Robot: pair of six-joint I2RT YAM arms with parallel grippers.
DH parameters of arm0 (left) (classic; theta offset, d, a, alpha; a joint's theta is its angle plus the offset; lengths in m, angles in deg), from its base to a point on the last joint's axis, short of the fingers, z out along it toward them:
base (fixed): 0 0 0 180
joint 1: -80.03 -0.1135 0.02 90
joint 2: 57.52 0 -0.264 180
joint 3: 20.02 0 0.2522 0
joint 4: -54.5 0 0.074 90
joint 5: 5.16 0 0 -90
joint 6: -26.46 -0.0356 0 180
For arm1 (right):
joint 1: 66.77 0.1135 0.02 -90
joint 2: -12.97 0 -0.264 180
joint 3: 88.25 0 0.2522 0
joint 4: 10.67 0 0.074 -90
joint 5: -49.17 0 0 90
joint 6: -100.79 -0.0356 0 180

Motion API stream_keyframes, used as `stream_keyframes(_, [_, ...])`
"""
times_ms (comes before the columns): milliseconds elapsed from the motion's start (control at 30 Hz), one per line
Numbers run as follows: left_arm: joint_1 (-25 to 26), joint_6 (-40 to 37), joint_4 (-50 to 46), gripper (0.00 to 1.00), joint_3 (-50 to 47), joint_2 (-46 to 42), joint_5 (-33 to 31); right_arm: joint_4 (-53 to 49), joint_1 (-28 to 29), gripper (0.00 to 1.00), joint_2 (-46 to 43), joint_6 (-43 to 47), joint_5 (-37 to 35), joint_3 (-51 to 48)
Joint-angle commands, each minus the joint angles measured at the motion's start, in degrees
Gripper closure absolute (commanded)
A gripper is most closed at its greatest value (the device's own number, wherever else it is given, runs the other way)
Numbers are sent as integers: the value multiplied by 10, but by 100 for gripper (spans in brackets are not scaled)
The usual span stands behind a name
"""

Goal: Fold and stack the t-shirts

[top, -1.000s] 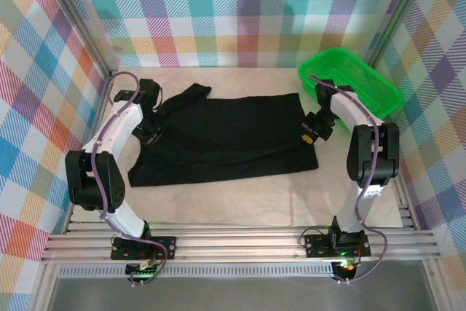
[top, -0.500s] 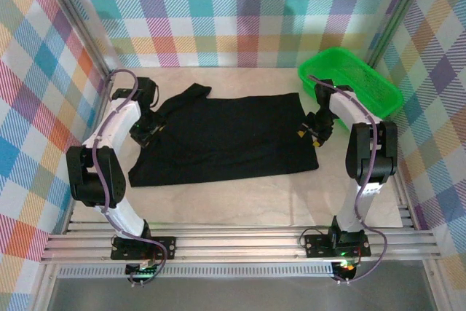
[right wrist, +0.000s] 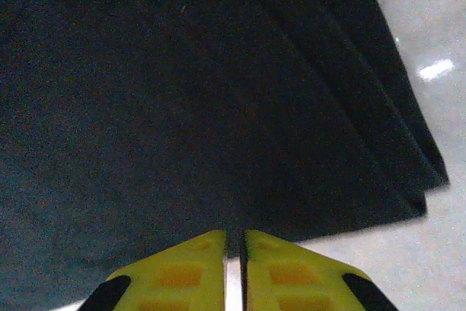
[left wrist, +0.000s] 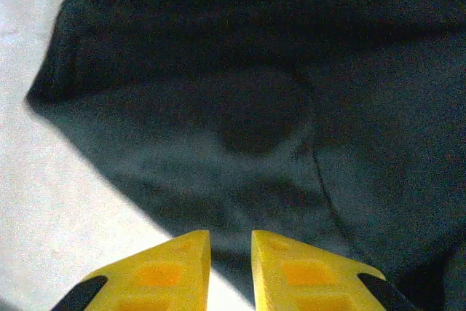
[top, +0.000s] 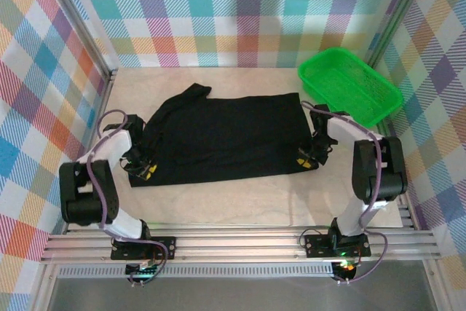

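**Top external.** One black t-shirt (top: 226, 136) lies spread flat on the middle of the table (top: 240, 202), with a sleeve bunched at its far left. The green basket (top: 349, 91) stands at the far right, apart from the cloth. The left gripper (top: 143, 172) is down at the shirt's near-left corner and the right gripper (top: 306, 159) at its near-right corner.

**Left wrist.** The left gripper (left wrist: 230, 267) has its yellow fingers drawn close, with a narrow gap between them. The t-shirt (left wrist: 291, 107) hem runs into that gap, with bare table (left wrist: 58, 202) to the left. Whether the cloth is clamped cannot be told.

**Right wrist.** The right gripper (right wrist: 234, 271) has its fingers pressed to a thin slit at the near hem of the t-shirt (right wrist: 182, 107). They are judged empty, above the cloth. Layered edges end at the right against the table (right wrist: 422, 34).

**Step in hand (judged).** Taking hold of the two near corners for the first fold; nothing is stacked yet.

**Next move calls for.**
- a firm hold on both corners
- an even lift by both arms
- carrying the near hem toward the far edge without dragging the layers askew
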Motion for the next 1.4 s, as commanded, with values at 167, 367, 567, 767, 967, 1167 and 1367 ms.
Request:
stream_keyframes(167, [-59, 21, -5, 78, -21, 31, -101, -54, -2, 88, 67, -46, -62, 31])
stream_keyframes(367, [-81, -16, 4, 74, -34, 0, -83, -58, 10, 86, -32, -88, -63, -52])
stream_keyframes(567, [-22, 17, -36, 57, 20, -88, -64, -60, 46, 64, -123, -81, -63, -31])
stream_keyframes(767, [124, 165, 34, 44, 1, -114, 21, 8, 81, 47, -143, -22, 25, 6])
stream_keyframes(967, [178, 226, 131, 37, -14, -46, 55, 107, 99, 39, -140, -6, 151, 12])
stream_keyframes(1167, [187, 228, 136, 46, -5, 3, 58, 106, 101, 39, -144, -15, 157, 16])
stream_keyframes(1367, [196, 228, 103, 65, 10, 18, 40, 94, 101, 40, -153, -18, 149, 9])
